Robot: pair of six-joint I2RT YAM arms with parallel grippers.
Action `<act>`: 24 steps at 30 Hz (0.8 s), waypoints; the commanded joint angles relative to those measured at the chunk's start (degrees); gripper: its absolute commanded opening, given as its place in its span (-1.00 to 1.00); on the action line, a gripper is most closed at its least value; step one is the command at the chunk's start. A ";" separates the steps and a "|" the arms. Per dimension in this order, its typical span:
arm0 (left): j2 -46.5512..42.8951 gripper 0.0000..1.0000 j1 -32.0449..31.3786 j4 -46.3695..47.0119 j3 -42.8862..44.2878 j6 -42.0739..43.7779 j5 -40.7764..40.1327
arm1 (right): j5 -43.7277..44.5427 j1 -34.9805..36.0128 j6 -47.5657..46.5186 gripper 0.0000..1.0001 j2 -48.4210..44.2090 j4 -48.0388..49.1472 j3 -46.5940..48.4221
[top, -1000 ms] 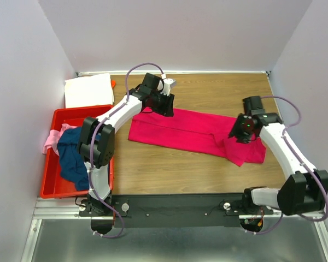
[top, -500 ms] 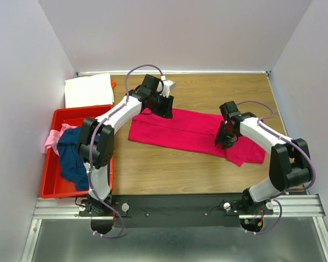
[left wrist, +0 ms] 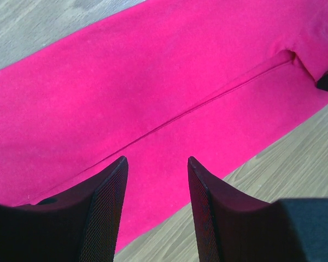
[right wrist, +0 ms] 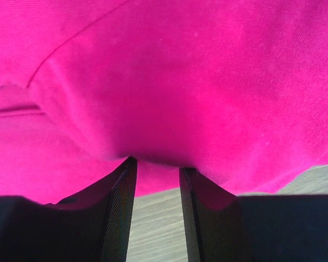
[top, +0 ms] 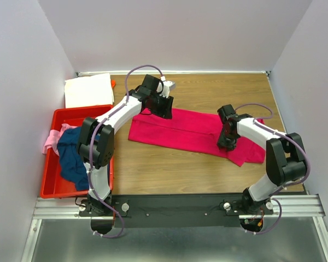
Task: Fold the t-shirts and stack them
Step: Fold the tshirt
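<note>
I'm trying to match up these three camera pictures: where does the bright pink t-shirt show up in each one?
Top external: the magenta t-shirt lies as a long folded band across the middle of the table.
Left wrist: the magenta t-shirt fills most of the picture, running corner to corner.
Right wrist: the magenta t-shirt fills nearly everything, seen very close.
Shared landmark: the wooden table shows beside the shirt's edge in all three.
</note>
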 commanded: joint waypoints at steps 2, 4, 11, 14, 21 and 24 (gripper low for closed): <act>-1.04 0.11 -0.13 -0.85 0.30 1.06 -0.96 | 4.20 0.01 1.49 -0.12 1.90 0.65 -0.84; -1.04 0.12 -0.13 -0.85 0.30 0.97 -1.14 | 4.29 -0.08 1.41 -0.11 2.60 0.74 -1.02; -0.95 0.12 0.04 -0.93 0.30 0.97 -1.23 | 3.76 0.01 0.96 -0.28 2.87 0.56 -0.76; -0.95 0.11 0.13 -1.02 0.30 1.06 -1.32 | 3.06 0.01 1.31 -0.41 1.21 -0.14 -0.32; -0.86 0.11 0.22 -0.93 0.22 1.06 -1.31 | 1.83 0.01 1.67 -0.51 -1.08 -2.69 -0.67; -0.86 0.11 0.31 -0.93 0.21 1.06 -1.23 | 2.00 -0.08 1.67 -0.47 -1.26 -3.13 -1.02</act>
